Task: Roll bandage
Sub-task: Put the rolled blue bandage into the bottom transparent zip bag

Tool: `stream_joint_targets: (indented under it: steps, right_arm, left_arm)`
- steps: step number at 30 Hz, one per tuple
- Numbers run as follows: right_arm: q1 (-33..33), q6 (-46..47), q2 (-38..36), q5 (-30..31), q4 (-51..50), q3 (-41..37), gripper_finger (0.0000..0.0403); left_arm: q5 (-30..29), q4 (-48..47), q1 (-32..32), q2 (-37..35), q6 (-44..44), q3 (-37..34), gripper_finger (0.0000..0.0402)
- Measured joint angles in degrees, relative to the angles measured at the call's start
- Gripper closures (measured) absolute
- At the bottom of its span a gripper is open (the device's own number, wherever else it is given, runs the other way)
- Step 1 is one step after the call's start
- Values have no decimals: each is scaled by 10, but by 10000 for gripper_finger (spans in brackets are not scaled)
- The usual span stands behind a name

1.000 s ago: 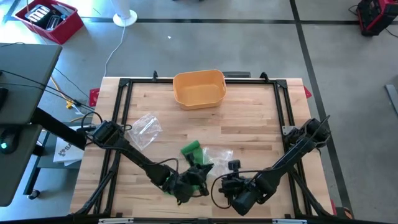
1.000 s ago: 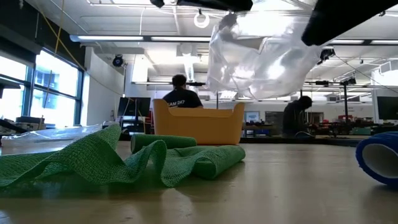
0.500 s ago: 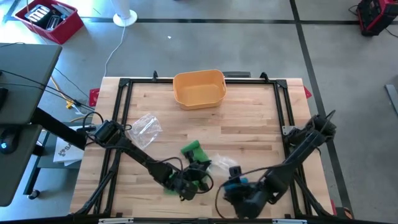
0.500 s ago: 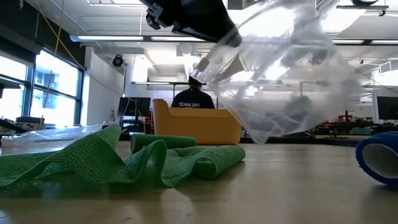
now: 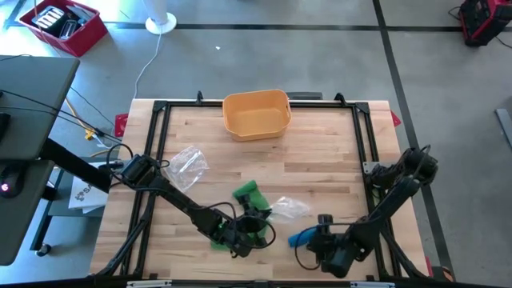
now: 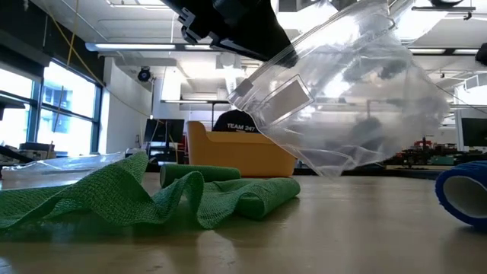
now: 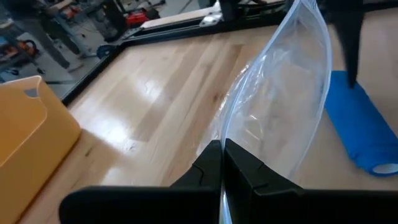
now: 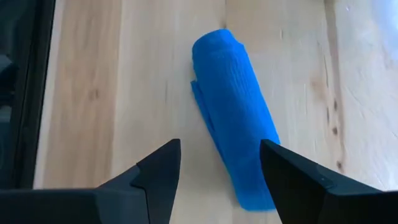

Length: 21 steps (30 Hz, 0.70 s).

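Note:
A green bandage (image 6: 152, 194) lies loosely unrolled on the table, one end still a roll (image 5: 246, 192). A blue bandage roll (image 8: 236, 143) lies on its side near the table's front edge. My right gripper (image 8: 219, 177) stands open just above the blue roll's near end, one finger on each side, touching nothing. My left gripper (image 7: 222, 158) is shut on a clear plastic bag (image 6: 350, 91), held above the table beside the green bandage (image 5: 240, 228). My left gripper pinches the clear bag's edge (image 7: 231, 140) between its two shut fingers. In the low view the gripper comes at it slanting down from above. The bag hangs below and beside the fingers; whether its lower end (image 6: 327, 169) touches the table, I cannot tell.
A yellow bin (image 5: 256, 114) stands at the table's far edge, in the middle. A second clear bag (image 5: 188, 164) lies on the table's left part. A dark frame (image 5: 160, 144) runs around the tabletop. People stand in the room behind.
My right gripper has let go of the clear bag and gone toward the table's right edge, uncovering the blue roll in the high view. The bag, before stretched between both grippers, now hangs from my left gripper alone and has sagged lower.

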Motion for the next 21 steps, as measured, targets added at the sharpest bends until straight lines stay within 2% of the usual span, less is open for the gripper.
stream_joint_targets:
  steps: [6,9,11,14,18,21]
  right_arm:
    - [-18,-47,1,13,78,-76,191]
    - [-26,-26,4,-3,120,-101,206]
    - [-28,6,4,-7,134,-106,232]
    - [-28,42,4,-4,131,-102,293]
    - [-20,43,4,-1,133,-48,376]
    - [-10,14,4,10,127,19,380]
  left_arm:
    - [14,5,5,0,-5,0,401]
    - [27,4,7,0,-17,0,401]
    - [29,3,8,0,-19,0,401]
    - [29,4,8,0,-19,0,401]
    - [27,4,8,0,-26,0,401]
    - [23,4,10,0,-37,0,401]
